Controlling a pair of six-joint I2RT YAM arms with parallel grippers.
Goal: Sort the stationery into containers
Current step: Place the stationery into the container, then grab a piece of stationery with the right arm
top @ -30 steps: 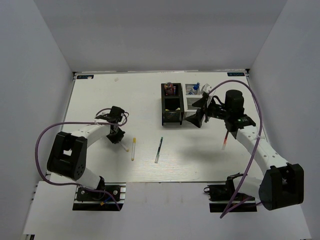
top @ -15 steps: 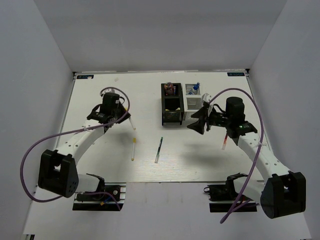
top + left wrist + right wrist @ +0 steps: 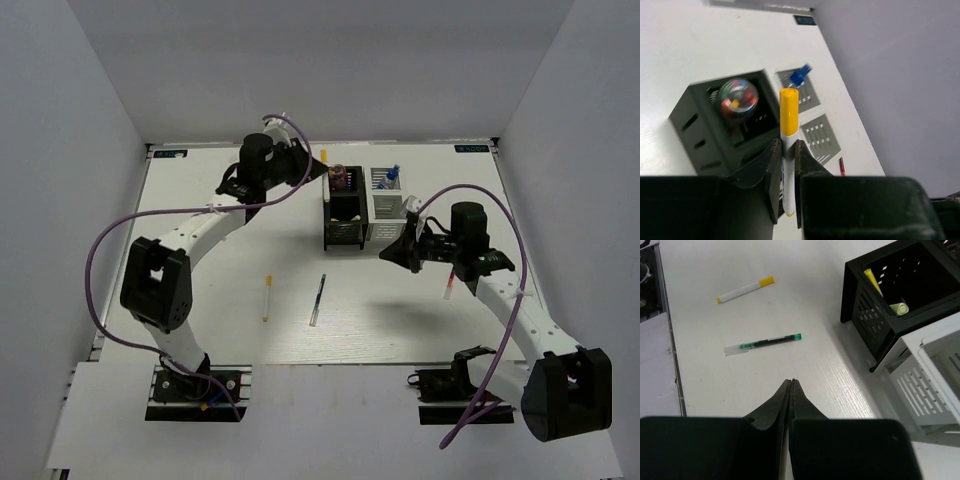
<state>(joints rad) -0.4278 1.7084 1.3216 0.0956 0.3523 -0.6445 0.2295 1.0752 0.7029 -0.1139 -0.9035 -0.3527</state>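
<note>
Held pen point(image 3: 788, 150): white barrel, yellow cap pointing away from the wrist camera, gripped across the barrel by the left fingers point(image 3: 771, 172). From above it is in the air at the far left corner of the black holder point(image 3: 343, 222), not inside it. The black holder stands on the worktop point(image 3: 200, 300) at far centre. The pink tube point(image 3: 340, 177) stands in its far compartment, and the right wrist view shows yellow-ended pens in another compartment. The white holder point(image 3: 385, 205) sits against the black holder's right side, with the bottle point(image 3: 392, 176), blue cap up, in its far part. The loose pen point(image 3: 267, 298), white with a yellow end, lies flat on the worktop nearer the arm bases than the holders. The dark pen point(image 3: 317, 300) lies just to its right, roughly parallel and not touching it. The red pen point(image 3: 452, 285) lies on the worktop to the right, partly under the right arm. The right fingers point(image 3: 791, 395) are pressed together with nothing between them. They hang above bare worktop just near of the white holder, pointing left toward the two loose pens.
</note>
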